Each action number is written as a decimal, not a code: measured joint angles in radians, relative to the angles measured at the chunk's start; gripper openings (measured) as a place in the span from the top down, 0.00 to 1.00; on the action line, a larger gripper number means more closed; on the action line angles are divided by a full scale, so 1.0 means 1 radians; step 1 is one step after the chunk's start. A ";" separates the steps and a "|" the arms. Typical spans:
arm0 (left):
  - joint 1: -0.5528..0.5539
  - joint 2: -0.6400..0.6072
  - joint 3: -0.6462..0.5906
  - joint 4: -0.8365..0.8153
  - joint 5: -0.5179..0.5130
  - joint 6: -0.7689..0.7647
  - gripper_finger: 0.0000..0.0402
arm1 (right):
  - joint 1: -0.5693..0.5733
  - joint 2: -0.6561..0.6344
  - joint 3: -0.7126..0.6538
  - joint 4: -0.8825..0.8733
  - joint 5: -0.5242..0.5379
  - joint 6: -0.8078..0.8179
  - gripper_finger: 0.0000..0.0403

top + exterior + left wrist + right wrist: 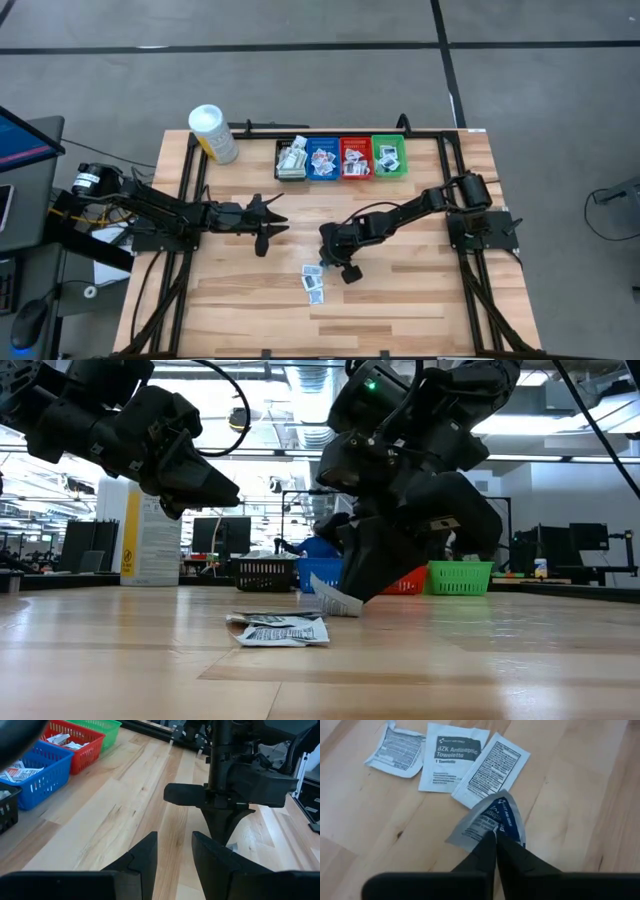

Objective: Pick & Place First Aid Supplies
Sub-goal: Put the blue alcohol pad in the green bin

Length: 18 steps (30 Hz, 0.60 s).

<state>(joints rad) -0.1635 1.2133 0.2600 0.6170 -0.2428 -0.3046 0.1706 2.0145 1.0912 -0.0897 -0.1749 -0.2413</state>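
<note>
Along the table's far edge, four bins (341, 158) hold packets; right end effector (495, 836) pinches one packet (495, 817).

light: bright, even overhead | glare: ceiling lights blown out behind arms, low view | shadows: soft on table (400, 300) | blur: near tabletop soft
</note>
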 joint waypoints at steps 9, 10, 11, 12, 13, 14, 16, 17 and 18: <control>0.000 0.000 0.000 0.000 -0.013 0.000 0.70 | -0.039 -0.162 -0.009 -0.091 0.177 0.003 0.99; 0.000 0.000 0.000 0.000 -0.016 0.000 0.70 | -0.046 -0.192 -0.006 -0.097 0.204 -0.004 0.99; 0.000 0.000 0.000 0.000 -0.018 0.000 0.70 | -0.054 -0.221 -0.005 -0.115 0.229 -0.012 0.99; 0.000 0.000 0.000 0.000 -0.019 0.000 0.70 | -0.060 -0.246 -0.005 -0.134 0.249 -0.016 1.00; 0.000 0.000 0.000 0.000 -0.018 0.000 0.70 | -0.066 -0.273 -0.007 -0.148 0.279 -0.018 1.00; 0.000 0.000 0.000 0.000 -0.019 0.000 0.70 | -0.072 -0.300 -0.008 -0.159 0.315 -0.020 1.00; 0.000 0.000 0.000 0.000 -0.019 0.000 0.70 | -0.081 -0.365 -0.007 -0.155 0.392 -0.020 1.00; 0.000 0.000 0.000 0.000 -0.019 0.000 0.70 | -0.086 -0.397 -0.006 -0.157 0.421 -0.021 1.00; 0.000 0.000 0.000 0.000 -0.019 0.000 0.70 | -0.091 -0.425 -0.005 -0.156 0.440 -0.027 1.00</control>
<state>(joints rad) -0.1631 1.2133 0.2600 0.6170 -0.2618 -0.3043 0.0794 1.5895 1.0859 -0.2458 0.2648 -0.2681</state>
